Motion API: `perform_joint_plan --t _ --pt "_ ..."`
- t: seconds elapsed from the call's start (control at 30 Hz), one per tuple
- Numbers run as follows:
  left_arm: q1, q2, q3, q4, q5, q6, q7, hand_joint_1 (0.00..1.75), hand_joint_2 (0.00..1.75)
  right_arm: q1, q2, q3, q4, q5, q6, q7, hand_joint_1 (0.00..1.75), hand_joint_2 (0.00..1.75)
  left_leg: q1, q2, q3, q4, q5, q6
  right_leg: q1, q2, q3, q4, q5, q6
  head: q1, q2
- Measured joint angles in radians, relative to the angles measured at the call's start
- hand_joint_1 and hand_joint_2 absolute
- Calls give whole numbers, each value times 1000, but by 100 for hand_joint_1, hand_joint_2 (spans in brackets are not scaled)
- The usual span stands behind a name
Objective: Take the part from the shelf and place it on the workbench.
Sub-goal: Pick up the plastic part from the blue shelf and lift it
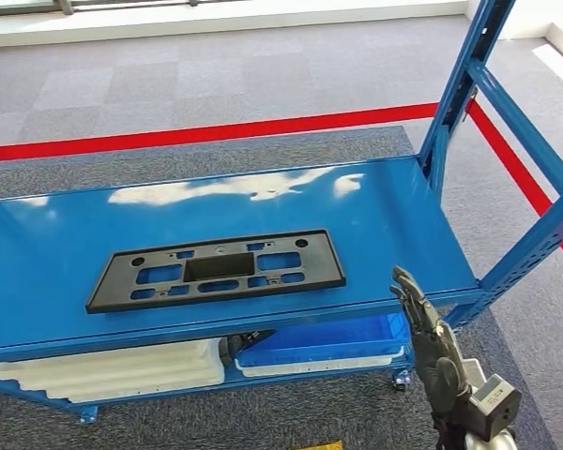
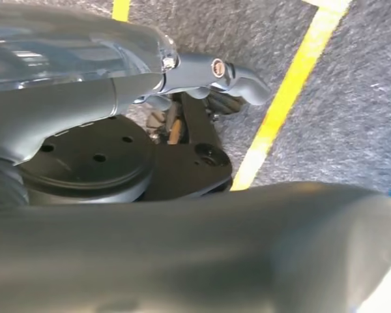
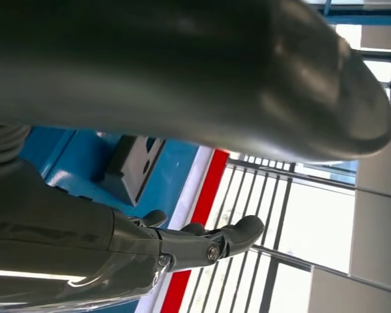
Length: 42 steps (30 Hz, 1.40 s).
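I've the right hand (image 1: 434, 347) raised beside the shelf (image 1: 406, 234), fingers (image 3: 232, 236) spread, seemingly to reach the flat part (image 1: 219, 268).

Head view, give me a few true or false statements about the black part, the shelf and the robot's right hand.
1. The black part lies flat on the blue shelf. True.
2. The right hand is gripping the part. False: it is raised near the shelf's front right edge, apart from the part, holding nothing.
3. A red line runs along the floor behind the shelf. True.
4. The part is a solid plate. False: it has several cutouts.
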Motion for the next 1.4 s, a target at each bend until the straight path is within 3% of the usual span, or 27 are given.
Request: perform_joint_plan --t 0.1,0.13,0.17,0.23,0.3,0.37,0.47,0.5,0.57,0.63,0.67,0.7,0.77,0.83,0.9,1.0,1.07,1.13,1.17,1.2,1.27,1.3,1.33,1.4 --pt "2 3 -2 0 0 4 -1 0 0 -9 -7 2 9 17 -25 17 0 0 11 0 -83 180 -81 -17 -1 -4 0 0 -1 -4 -1 0" --pt "4 5 -3 0 0 6 -2 0 0 -13 -11 2 12 24 -33 25 0 0 14 0 -99 210 -84 -19 -1 -4 0 0 -1 -4 -1 0" --pt "5 7 -3 0 1 7 -2 0 0 -18 -15 2 15 28 -39 32 0 0 16 0 -98 203 -68 -20 -2 -4 1 0 -1 -4 -1 0" --pt "5 11 -3 0 3 9 -3 0 0 -34 -28 2 18 37 -49 52 0 87 18 0 -48 88 5 -17 -3 -2 5 0 -3 0 -1 0" --pt "4 14 -3 0 6 11 -4 0 0 -57 -47 3 23 46 -56 74 0 175 15 0 2 -24 50 -11 -1 0 6 1 -6 7 0 0" --pt "3 15 -3 0 6 15 -2 0 0 -88 -68 7 35 61 -64 94 0 175 9 0 12 -52 50 -2 0 2 5 0 -4 19 0 0" --pt "3 17 -3 0 7 20 3 0 0 -138 -93 21 61 111 -92 122 0 175 10 1 14 -65 59 19 -3 2 2 8 -13 35 0 0" --pt "2 17 -3 0 7 21 4 0 0 -156 -100 29 71 129 -103 130 0 175 11 2 15 -70 63 27 -4 2 -9 37 -34 37 0 0" --pt "1 18 -3 0 7 22 6 0 0 -188 -109 45 94 156 -116 141 0 175 10 4 15 -72 65 35 -3 2 -60 152 -96 37 1 0" --pt "3 18 -3 0 7 22 5 0 87 -207 -115 63 116 166 -122 149 0 175 7 4 15 -72 64 37 -3 2 -108 256 -130 37 1 0" --pt "4 18 -3 0 7 22 4 0 131 -211 -117 70 124 168 -125 152 0 131 6 3 17 -72 64 38 -3 2 -112 263 -119 37 1 0" --pt "5 18 -3 0 7 22 3 0 175 -215 -119 76 130 168 -128 154 0 87 5 2 19 -71 63 38 -3 2 -97 228 -90 37 1 0" --pt "5 18 -3 0 6 22 1 0 175 -218 -123 84 134 161 -133 153 0 87 3 0 23 -69 58 34 -2 2 -40 98 -21 35 1 0" --pt "5 18 -3 0 5 21 -2 0 87 -217 -126 90 136 151 -138 141 0 175 0 -1 21 -64 54 27 2 2 -5 13 5 28 0 0" --pt "6 19 -3 0 5 21 -6 0 0 -212 -128 94 137 143 -142 126 0 175 -1 -1 19 -63 53 21 4 4 -2 1 1 20 0 0" --pt "5 21 -4 0 5 21 -7 0 0 -203 -129 96 134 128 -146 119 0 175 4 -1 8 -30 24 4 -2 2 -1 -3 4 3 -1 0" --pt "6 22 -4 0 5 21 -7 0 0 -197 -128 97 129 123 -149 121 0 175 10 -1 -41 78 -35 -11 -4 -2 0 -3 3 -7 -2 0" --pt "7 22 -4 0 3 22 -6 0 0 -191 -128 97 126 123 -150 125 0 87 20 -1 -95 191 -74 -24 -4 -4 0 -3 2 -11 -2 0" --pt "8 22 -4 0 3 22 -6 0 0 -188 -128 97 126 131 -154 127 0 44 25 -1 -103 204 -66 -29 -4 -4 1 -3 1 -11 -2 0" --pt "8 23 -5 0 2 22 -6 0 0 -187 -128 97 126 145 -159 130 0 0 30 -1 -93 179 -42 -34 -5 -4 2 -3 0 -11 -2 0" --pt "7 24 -5 0 1 23 -7 0 0 -188 -128 97 127 181 -171 143 0 0 39 0 -35 50 32 -45 -7 -2 7 -2 -3 -8 -2 0" --pt "6 24 -6 0 1 23 -8 0 0 -190 -128 98 128 199 -177 150 0 0 41 -1 -7 -13 55 -49 -5 0 8 0 -6 -4 -2 0" --pt "5 25 -6 0 0 23 -9 0 0 -194 -128 98 130 218 -184 156 0 0 42 0 11 -53 66 -49 -3 2 8 2 -8 0 -1 0" --pt "4 25 -6 0 -1 23 -12 0 0 -208 -128 107 135 277 -211 168 0 0 39 1 19 -74 62 -43 1 4 7 3 -10 7 -1 0"
